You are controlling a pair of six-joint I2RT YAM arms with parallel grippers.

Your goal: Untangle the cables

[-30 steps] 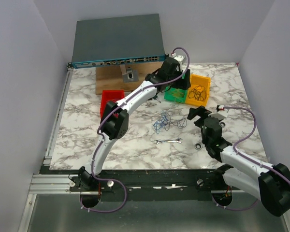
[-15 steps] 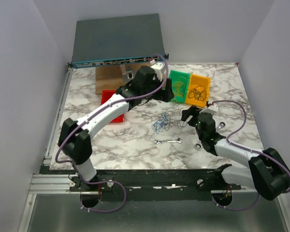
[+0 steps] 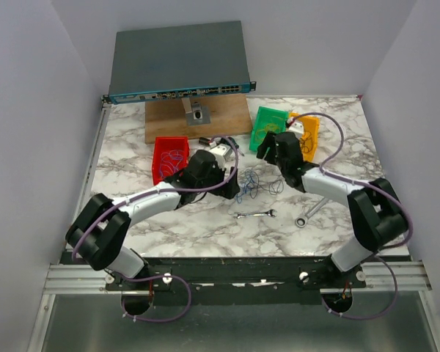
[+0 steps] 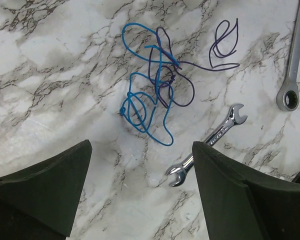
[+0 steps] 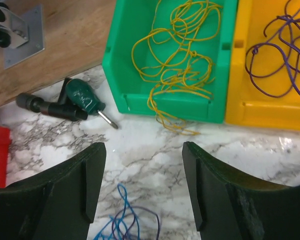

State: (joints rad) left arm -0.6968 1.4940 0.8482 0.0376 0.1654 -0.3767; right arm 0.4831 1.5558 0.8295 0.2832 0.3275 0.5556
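The bench (image 4: 50,75) is a smooth marble-patterned top with a dull sheen. On it lie the cables (image 4: 150,95), thin wire in smooth blue and purple plastic sleeving, and a wrench (image 4: 207,145) of bright polished metal. The green bin (image 5: 125,65) and yellow bin (image 5: 260,107) are glossy moulded plastic, the board (image 5: 65,45) is matt grained wood, and the left fingers (image 4: 40,190) are matt black.
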